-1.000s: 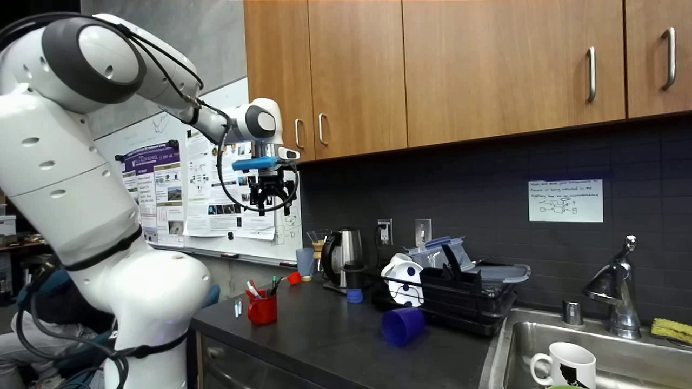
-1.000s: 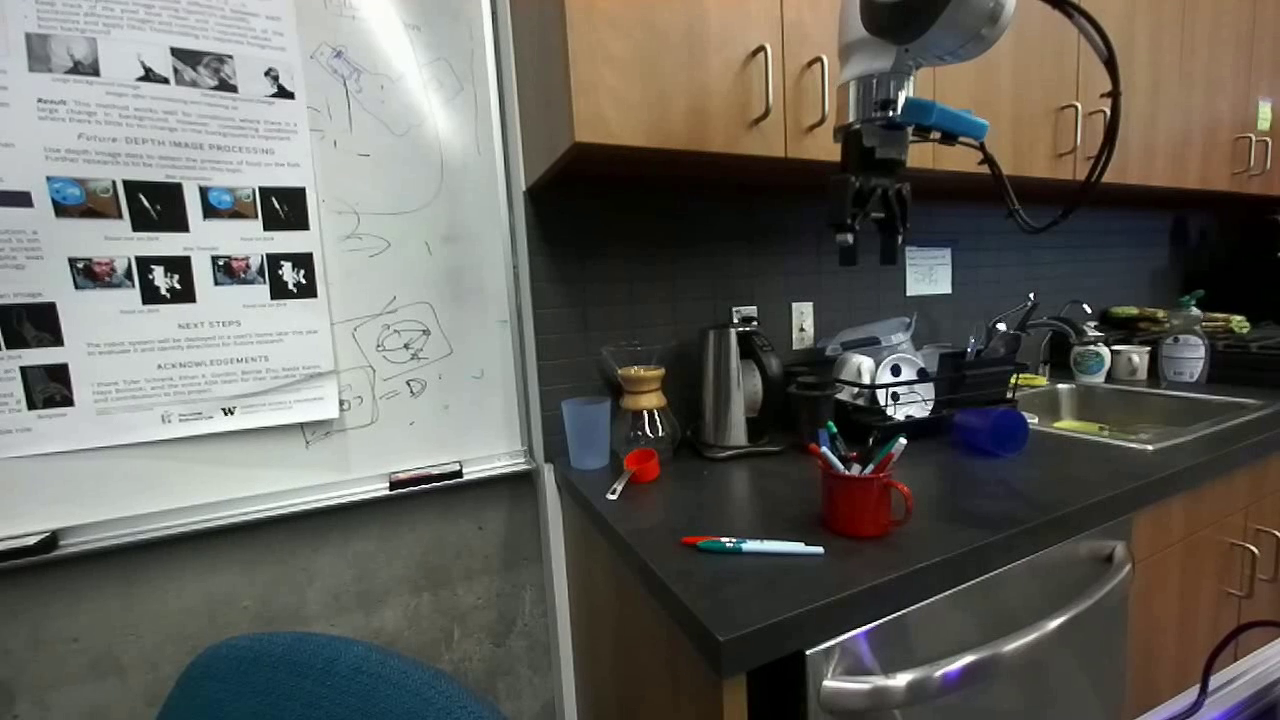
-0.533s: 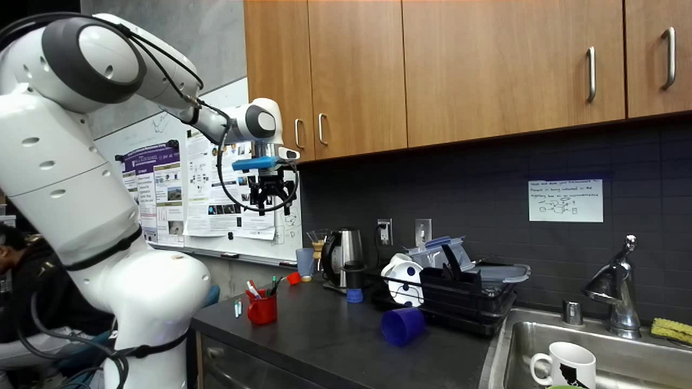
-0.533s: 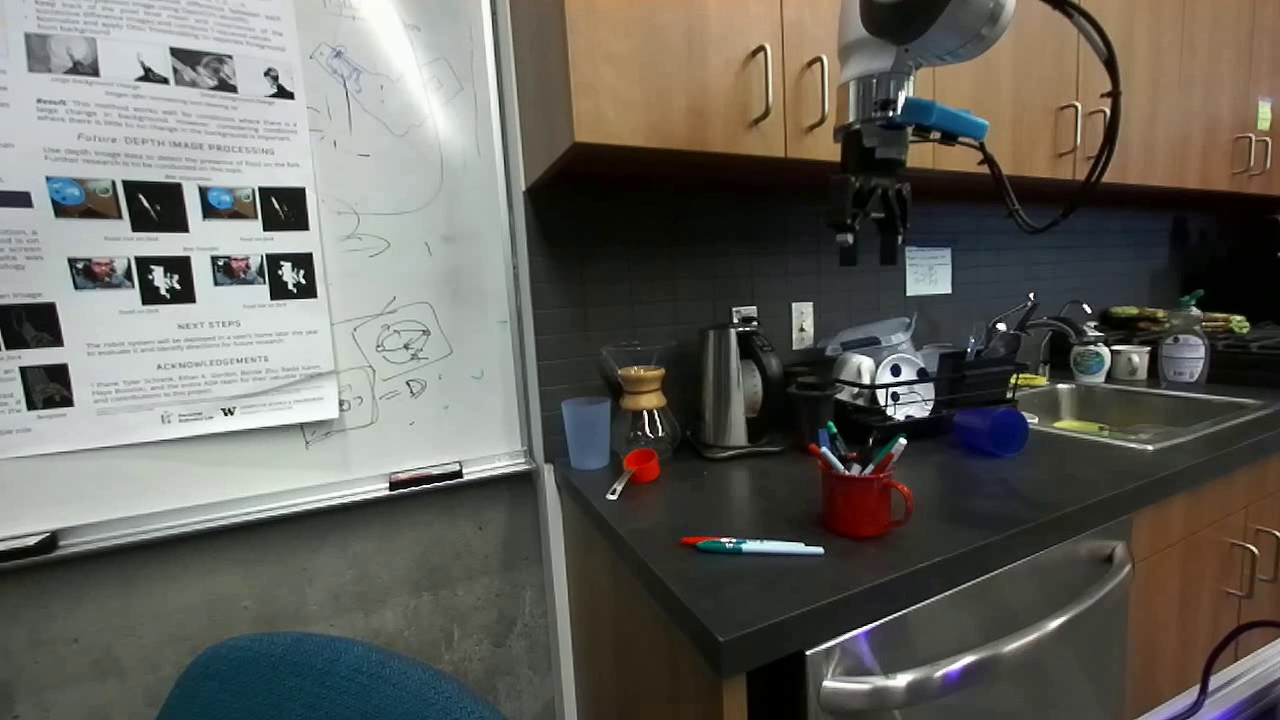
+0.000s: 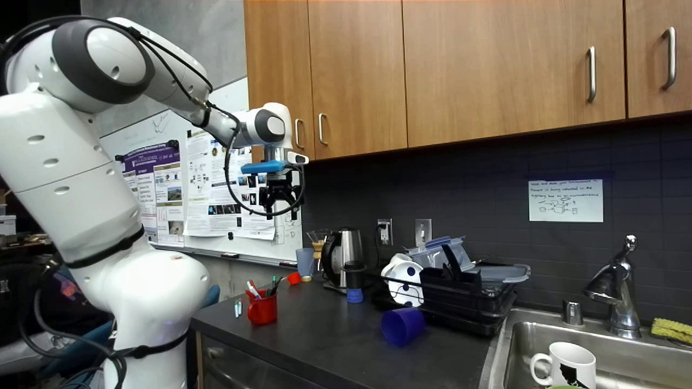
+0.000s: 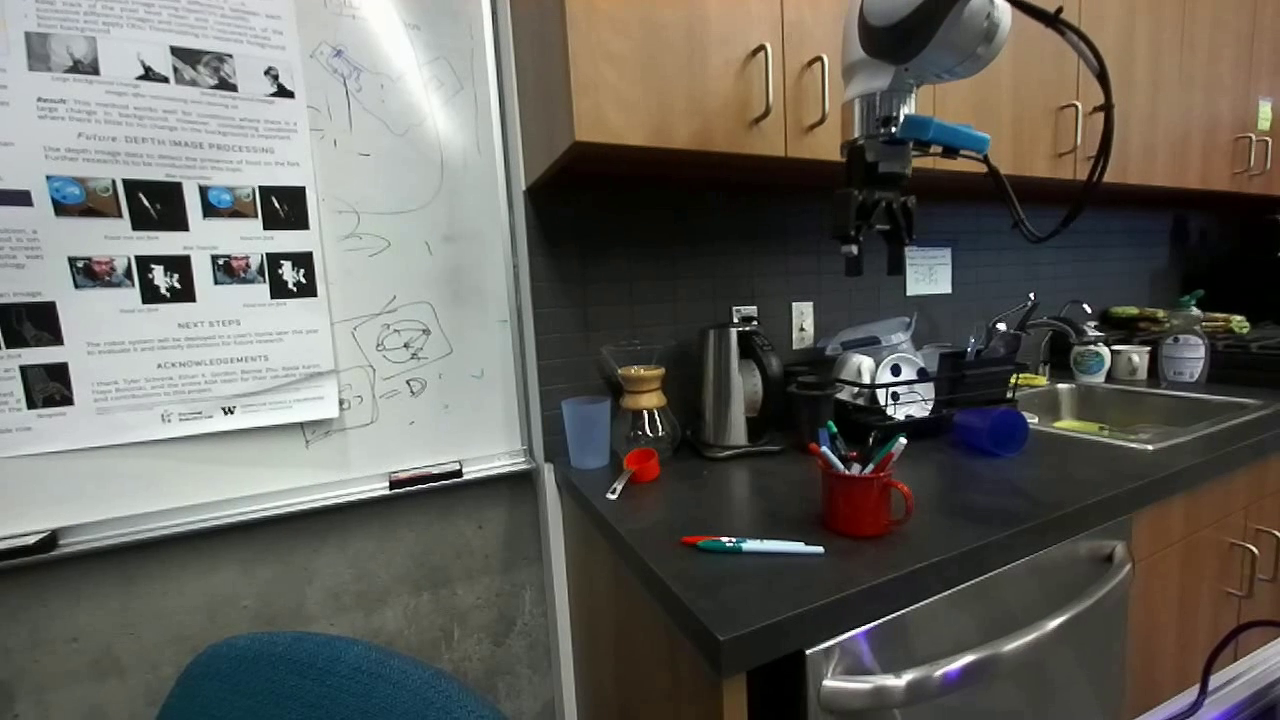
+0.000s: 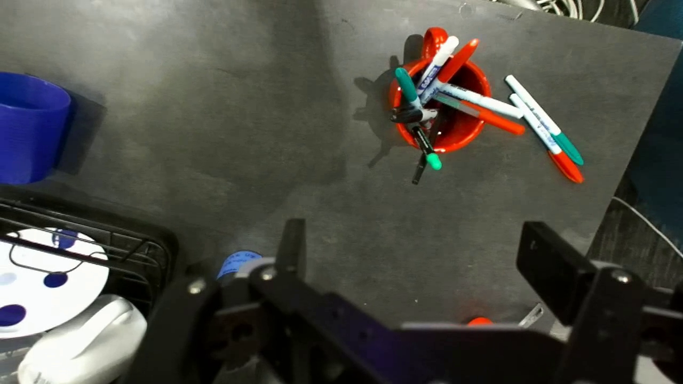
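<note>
My gripper (image 7: 413, 242) hangs high above the dark counter (image 6: 720, 590), fingers wide apart with nothing between them. In both exterior views the gripper (image 5: 281, 210) (image 6: 874, 262) points down, touching nothing. A red mug (image 6: 858, 508) (image 5: 263, 312) full of markers stands upright on the counter; the wrist view has it beyond the fingertips. Beside it lie two loose markers (image 7: 541, 125) (image 6: 760, 547), one green-capped, one red-capped. A red scoop (image 6: 642, 465) is mostly hidden by the gripper in the wrist view. A blue cup (image 5: 403, 327) (image 7: 32, 133) lies on its side.
Along the wall stand a light blue cup (image 6: 587, 432), a glass carafe (image 6: 650, 430), a kettle (image 6: 722, 390) and a loaded dish rack (image 5: 459, 308). The sink (image 5: 500, 351) holds a white mug (image 5: 578, 359). Wooden cabinets (image 5: 503, 70) overhang the counter.
In both exterior views the arm and open gripper have shifted slightly right and down during the last half second. A person behind the arm has moved. Objects on the counter stay put.
</note>
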You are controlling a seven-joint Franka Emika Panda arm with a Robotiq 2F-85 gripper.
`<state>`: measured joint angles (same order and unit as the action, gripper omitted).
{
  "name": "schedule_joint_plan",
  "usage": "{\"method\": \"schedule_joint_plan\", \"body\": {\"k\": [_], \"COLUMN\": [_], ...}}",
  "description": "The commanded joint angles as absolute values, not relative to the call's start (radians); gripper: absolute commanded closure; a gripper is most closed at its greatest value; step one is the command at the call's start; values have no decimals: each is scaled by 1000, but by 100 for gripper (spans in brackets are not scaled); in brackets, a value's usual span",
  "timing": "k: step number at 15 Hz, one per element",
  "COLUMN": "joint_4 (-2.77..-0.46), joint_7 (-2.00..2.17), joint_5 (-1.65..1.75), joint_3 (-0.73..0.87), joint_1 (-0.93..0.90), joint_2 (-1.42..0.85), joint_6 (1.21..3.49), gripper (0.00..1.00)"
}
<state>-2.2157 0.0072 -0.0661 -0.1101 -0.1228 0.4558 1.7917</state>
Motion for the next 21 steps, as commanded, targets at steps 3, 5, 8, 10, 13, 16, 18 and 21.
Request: {"method": "schedule_joint_plan", "body": {"k": [3,5,8,10,13,16,18,21], "joint_4": [-2201,-2216,-2253,-2285,-2327,-2341,-2344,-2341], "joint_7": [-36,-49,-79,-110,-165,-195,-182,-191], "joint_5": [-64,-55,-31,-16,2,13,2,1], "joint_3": [-37,-13,28,61,113,156,151,165], "joint_1": [-71,-48,-9,17,54,88,88,98], "joint_2": [393,386,378,367,340,287,302,276], "joint_6": [1808,1827,1889,1949,2051,2148,2125,2146], "gripper": [0,0,0,0,0,0,0,0]}}
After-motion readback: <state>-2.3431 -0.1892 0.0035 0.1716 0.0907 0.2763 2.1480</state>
